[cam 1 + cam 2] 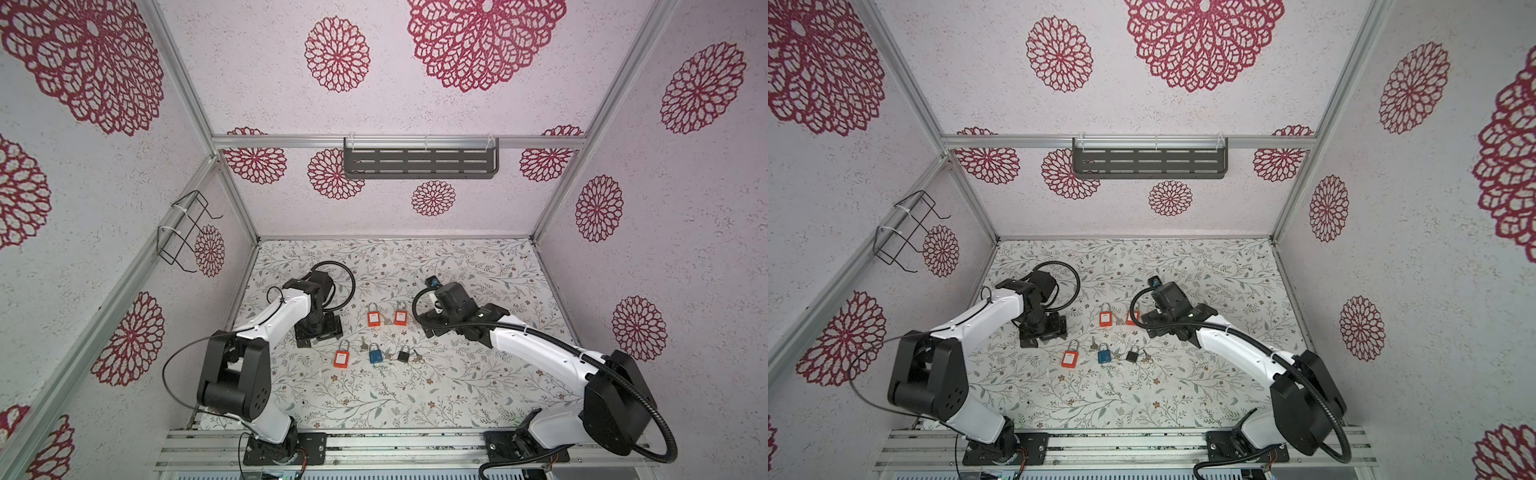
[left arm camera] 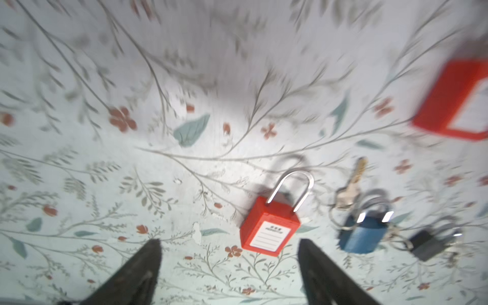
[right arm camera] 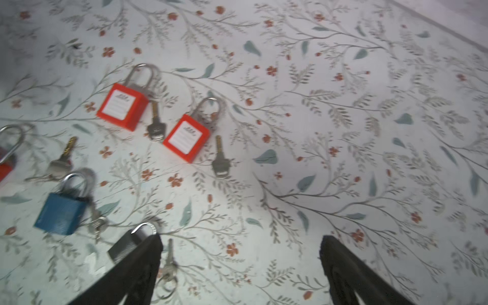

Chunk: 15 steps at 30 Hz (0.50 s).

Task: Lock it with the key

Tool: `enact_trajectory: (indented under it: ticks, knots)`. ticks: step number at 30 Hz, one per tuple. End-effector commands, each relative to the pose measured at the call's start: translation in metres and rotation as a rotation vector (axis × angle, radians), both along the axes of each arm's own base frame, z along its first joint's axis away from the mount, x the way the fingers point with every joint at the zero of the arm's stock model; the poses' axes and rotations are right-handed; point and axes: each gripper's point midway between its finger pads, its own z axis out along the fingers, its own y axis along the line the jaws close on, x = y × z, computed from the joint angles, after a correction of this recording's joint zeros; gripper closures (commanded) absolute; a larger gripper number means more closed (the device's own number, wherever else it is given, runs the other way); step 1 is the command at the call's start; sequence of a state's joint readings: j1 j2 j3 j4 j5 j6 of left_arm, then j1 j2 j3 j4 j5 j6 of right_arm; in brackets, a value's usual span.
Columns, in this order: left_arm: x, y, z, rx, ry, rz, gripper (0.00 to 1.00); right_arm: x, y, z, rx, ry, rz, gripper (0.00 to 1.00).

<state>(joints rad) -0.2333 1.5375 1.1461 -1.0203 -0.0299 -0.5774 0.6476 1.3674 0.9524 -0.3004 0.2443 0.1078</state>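
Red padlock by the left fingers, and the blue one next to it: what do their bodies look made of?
Red padlock: likely moulded plastic, matte, uniform colour, white paper-like label; its shackle is bright bare metal. Blue padlock: probably painted or anodised metal, faint sheen; blur leaves it open.
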Motion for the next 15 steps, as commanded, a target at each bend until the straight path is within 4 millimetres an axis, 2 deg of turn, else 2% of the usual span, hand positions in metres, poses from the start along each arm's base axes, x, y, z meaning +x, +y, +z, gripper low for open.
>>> enact_trajectory:
  ticks: [1,3,6,9,11,15]
  knots:
    - [0.042,0.034,0.049,0.115,-0.295,0.026,0.03,0.034,-0.06,0.035,-0.028,-0.236,-0.168,0.01]
    - [0.058,0.051,0.07,0.164,-0.46,0.011,0.03,0.045,-0.098,0.037,-0.006,-0.317,-0.262,0.01]
    - [0.079,0.081,0.089,0.232,-0.747,0.011,0.03,0.054,-0.156,0.032,0.019,-0.457,-0.412,0.01]
    - [0.089,0.099,0.098,0.353,-1.009,-0.014,0.03,0.057,-0.195,0.006,0.086,-0.468,-0.504,0.01]
    - [0.092,0.112,0.095,0.389,-1.112,0.023,0.03,0.057,-0.207,-0.008,0.104,-0.492,-0.518,0.01]
    - [0.104,0.122,0.068,0.416,-1.121,-0.016,0.03,0.052,-0.202,-0.019,0.141,-0.59,-0.44,0.01]
